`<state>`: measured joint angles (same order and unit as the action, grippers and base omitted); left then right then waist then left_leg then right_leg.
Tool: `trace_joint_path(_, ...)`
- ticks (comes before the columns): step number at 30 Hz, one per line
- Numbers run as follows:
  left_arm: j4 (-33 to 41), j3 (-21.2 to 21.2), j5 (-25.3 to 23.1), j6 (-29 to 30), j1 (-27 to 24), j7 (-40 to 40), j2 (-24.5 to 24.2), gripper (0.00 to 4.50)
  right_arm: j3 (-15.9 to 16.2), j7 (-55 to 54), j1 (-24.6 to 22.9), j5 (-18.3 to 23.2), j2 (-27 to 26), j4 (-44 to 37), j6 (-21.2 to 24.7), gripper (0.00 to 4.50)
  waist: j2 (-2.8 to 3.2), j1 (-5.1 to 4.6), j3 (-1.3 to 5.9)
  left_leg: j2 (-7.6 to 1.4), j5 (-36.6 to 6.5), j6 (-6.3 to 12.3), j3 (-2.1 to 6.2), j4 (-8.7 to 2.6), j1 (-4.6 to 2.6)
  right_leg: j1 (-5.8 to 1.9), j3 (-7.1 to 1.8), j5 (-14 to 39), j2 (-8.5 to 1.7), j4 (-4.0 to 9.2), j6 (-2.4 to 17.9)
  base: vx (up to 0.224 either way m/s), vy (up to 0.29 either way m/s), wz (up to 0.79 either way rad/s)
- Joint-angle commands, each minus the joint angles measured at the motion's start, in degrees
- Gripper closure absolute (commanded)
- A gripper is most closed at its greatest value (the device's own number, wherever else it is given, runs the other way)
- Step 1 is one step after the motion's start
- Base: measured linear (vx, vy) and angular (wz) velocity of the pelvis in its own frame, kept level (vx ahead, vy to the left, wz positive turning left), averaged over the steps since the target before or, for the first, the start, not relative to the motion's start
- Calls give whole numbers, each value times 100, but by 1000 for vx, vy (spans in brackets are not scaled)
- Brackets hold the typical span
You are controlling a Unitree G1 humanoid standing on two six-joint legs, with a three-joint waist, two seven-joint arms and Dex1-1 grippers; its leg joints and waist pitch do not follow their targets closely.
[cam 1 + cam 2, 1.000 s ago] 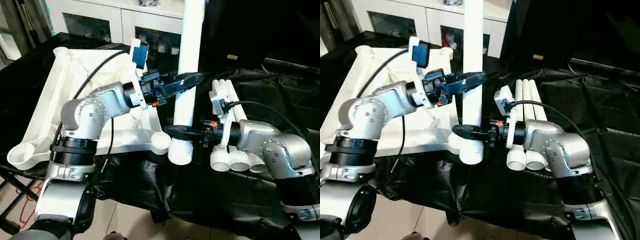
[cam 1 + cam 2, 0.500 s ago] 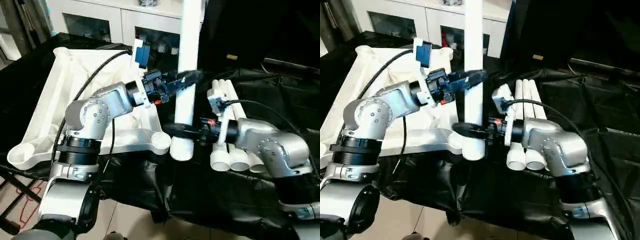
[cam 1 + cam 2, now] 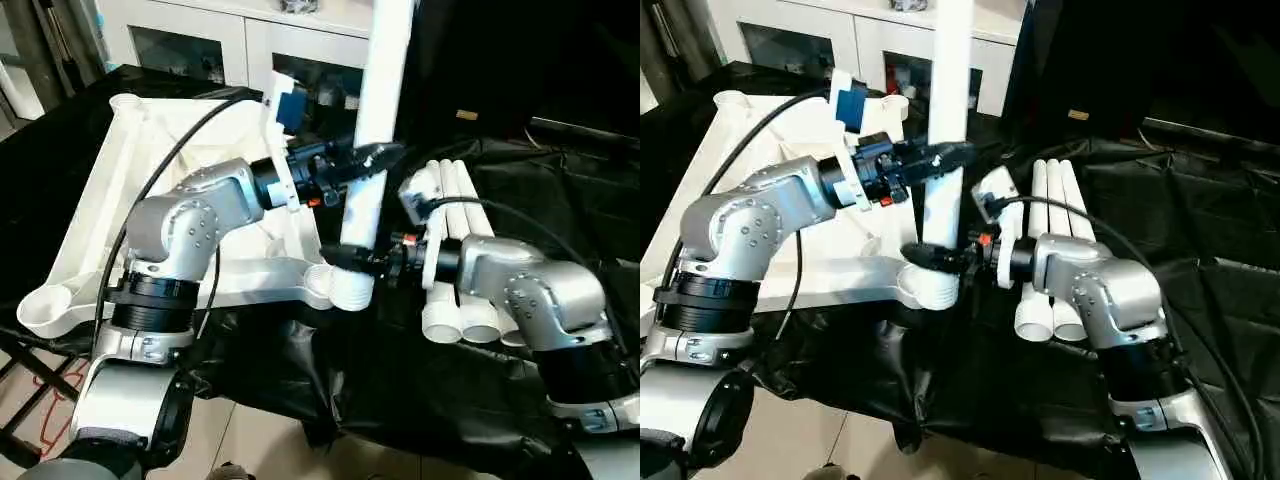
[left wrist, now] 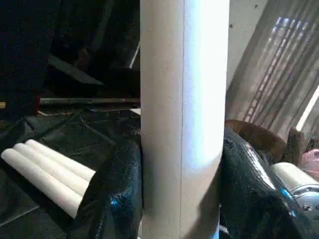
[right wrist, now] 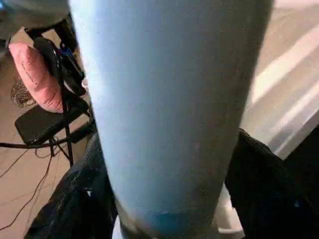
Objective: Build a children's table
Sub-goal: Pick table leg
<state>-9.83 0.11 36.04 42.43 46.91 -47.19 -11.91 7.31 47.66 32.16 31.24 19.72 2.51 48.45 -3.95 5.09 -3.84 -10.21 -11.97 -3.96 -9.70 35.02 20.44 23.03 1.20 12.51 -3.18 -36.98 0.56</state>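
Observation:
The children's table top (image 3: 150,180) lies upside down on the left, ribbed side up, with round sockets at its corners. One white leg (image 3: 378,90) stands upright, its lower end meeting the near right corner socket (image 3: 335,288); how deep it sits I cannot tell. My left gripper (image 3: 378,157) is shut on the leg at mid-height, its fingers (image 4: 114,199) pressed against both sides. My right gripper (image 3: 345,262) sits around the leg just above the socket. Three more legs (image 3: 455,210) lie side by side on the black cloth to the right.
A black cloth (image 3: 540,190) covers the work surface and hangs over its near edge. A white glass-door cabinet (image 3: 200,40) stands behind. A folding stand (image 3: 30,380) shows under the top at the lower left, above a tiled floor.
The upright leg's lower end has moved left and away from me, from hanging beside the corner socket to meeting it. Both arms moved along with it.

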Motion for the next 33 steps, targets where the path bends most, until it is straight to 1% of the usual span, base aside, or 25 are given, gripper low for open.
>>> trace_joint_path(1, 165, -40, -47, -33, -5, -30, 20, 270, 8, -82, 110, -114, 50, 11, 79, 147, 18, 6, 430, -212, 81, 55, 30, -357, -14, -412, -238, -535, -399, 349, 1461, 0, 0, 0)
trace_joint_path(6, 198, -68, -22, -28, -26, -76, -3, 270, -44, -92, 115, -77, 5, 15, 120, 147, 22, 3, 431, -211, 91, 73, 32, -356, -13, -413, -236, -572, -399, 344, 1477, 0, 0, 0)
trace_joint_path(7, 211, -73, -15, -30, -36, -92, -6, 270, -52, -92, 115, -57, -3, 13, 141, 174, 26, 3, 427, -213, 71, 68, 31, -359, -14, -409, -235, -534, -401, 348, 1476, 0, 0, 0)
trace_joint_path(10, 211, -85, -20, -32, -44, -100, -10, 270, -57, -92, 124, -21, -9, 35, 156, 186, 37, 6, 427, -216, 44, 53, 31, -359, -18, -406, -236, -502, -402, 351, 1474, 0, 0, 0)
trace_joint_path(11, 207, -89, -20, -34, -44, -100, -13, 270, -56, -92, 125, -12, -11, 34, 159, 200, 33, 5, 430, -217, 43, 51, 32, -359, -21, -406, -235, -507, -399, 349, 1472, 0, 0, 0)
trace_joint_path(12, 200, -95, -20, -35, -40, -104, -17, 270, -57, -93, 126, -5, -14, 34, 166, 200, 45, 5, 429, -216, 48, 45, 34, -360, -18, -407, -235, -517, -399, 345, 1473, 0, 0, 0)
trace_joint_path(14, 189, -98, -18, -22, -35, -109, -27, 270, -53, -96, 116, -13, -21, 15, 173, 224, 34, 8, 435, -211, 77, 43, 31, -355, -17, -414, -236, -575, -397, 341, 1473, 0, 0, 0)
trace_joint_path(15, 185, -103, -20, -19, -33, -115, -31, 270, -53, -97, 114, -16, -23, 15, 172, 227, 51, 8, 432, -211, 90, 48, 34, -356, -16, -410, -236, -613, -396, 338, 1479, 0, 0, 0)
trace_joint_path(16, 182, -106, -22, -17, -32, -119, -34, 270, -53, -98, 113, -18, -24, 15, 170, 230, 48, 6, 432, -213, 79, 48, 33, -357, -18, -409, -235, -607, -397, 343, 1479, 0, 0, 0)
trace_joint_path(17, 188, -121, -33, -26, -37, -134, -46, 270, -57, -102, 107, -25, -30, 7, 169, 246, 45, 5, 436, -214, 86, 40, 35, -358, -18, -412, -233, -625, -396, 338, 1490, 0, 0, 0)
trace_joint_path(18, 185, -141, -95, -69, -43, -85, -50, 270, -68, -111, 100, -40, -42, 5, 153, 250, 73, 6, 432, -214, 73, 29, 38, -359, -19, -407, -232, -619, -396, 337, 1494, 0, 0, 0)
trace_joint_path(19, 165, -146, -148, -109, -43, -23, -38, 270, -74, -121, 98, -52, -49, 11, 138, 250, 54, -1, 437, -212, 74, 29, 35, -356, -18, -413, -233, -648, -391, 339, 1490, 0, 0, 0)
trace_joint_path(20, 146, -174, -189, -164, -51, -31, -43, 270, -74, -131, 91, -49, -49, 10, 127, 252, 67, 6, 434, -213, 69, 28, 39, -358, -17, -416, -236, -637, -400, 345, 1487, 0, 0, 0)
trace_joint_path(21, 142, -182, -198, -178, -54, -36, -45, 270, -73, -133, 90, -48, -49, 9, 125, 253, 60, 5, 438, -212, 66, 21, 36, -356, -18, -419, -236, -653, -397, 339, 1491, 0, 0, 0)
trace_joint_path(22, 125, -182, -193, -197, -73, -39, -28, 270, -86, -167, 77, -48, -68, 8, 100, 253, 91, 11, 440, -215, 73, 11, 42, -357, -24, -414, -235, -678, -401, 333, 1500, 0, 0, 0)
trace_joint_path(23, 124, -179, -189, -195, -75, -37, -25, 235, -88, -171, 76, -48, -70, 9, 97, 254, 74, 2, 440, -213, 69, 6, 39, -357, -20, -416, -232, -720, -392, 334, 1509, 0, 0, 0)
trace_joint_path(24, 129, -147, -141, -197, -94, -50, -1, 200, -110, -217, 59, -52, -100, 6, 68, 255, 107, 5, 442, -211, 65, -6, 43, -357, -21, -418, -231, -736, -393, 328, 1519, 0, 0, 0)
trace_joint_path(25, 149, -131, -118, -194, -105, -52, 5, 200, -122, -245, 49, -59, -118, 3, 47, 255, 86, -5, 438, -210, 41, -8, 40, -358, -19, -417, -231, -738, -389, 336, 1523, 0, 0, 0)
trace_joint_path(26, 197, -83, -90, -255, -139, -41, 27, 200, -166, -328, 23, -66, -167, -2, 10, 255, 113, -12, 438, -210, 22, -28, 42, -359, -17, -417, -234, -739, -394, 342, 1526, 0, 0, 0)
trace_joint_path(28, 252, 12, -91, -429, -204, 29, 88, 193, -222, -424, -15, -83, -229, -18, -52, 255, 115, -11, 440, -215, -6, -51, 44, -362, -23, -421, -233, -739, -394, 341, 1540, 0, 0, 0)
trace_joint_path(29, 252, 12, -91, -429, -204, 29, 88, 164, -222, -424, -15, -83, -229, -18, -52, 256, 115, -11, 444, -216, -4, -56, 43, -360, -24, -423, -232, -761, -393, 337, 1549, 0, 0, 0)
trace_joint_path(30, 307, 185, -104, -765, -317, 165, 216, 157, -290, -573, -61, -115, -324, -21, -129, 257, 191, 0, 448, -216, 9, -72, 56, -358, -29, -418, -231, -786, -398, 329, 1550, 0, 0, 0)
trace_joint_path(31, 351, 273, -124, -978, -391, 256, 297, 157, -331, -665, -89, -138, -372, -22, -185, 257, 164, -20, 446, -220, -18, -79, 52, -360, -20, -428, -230, -835, -394, 341, 1565, 0, 0, 0)
trace_joint_path(32, 433, 348, -151, -1148, -496, 378, 370, 155, -427, -830, -123, -159, -451, -16, -271, 257, 160, -14, 452, -221, 12, -74, 51, -354, -11, -441, -236, -921, -397, 335, 1588, 0, 0, 0)
trace_joint_path(33, 465, 373, -161, -1203, -538, 422, 392, 155, -463, -895, -136, -168, -483, -11, -307, 257, 167, -18, 451, -216, 21, -76, 51, -357, -10, -438, -231, -949, -389, 333, 1588, 0, 0, 0)
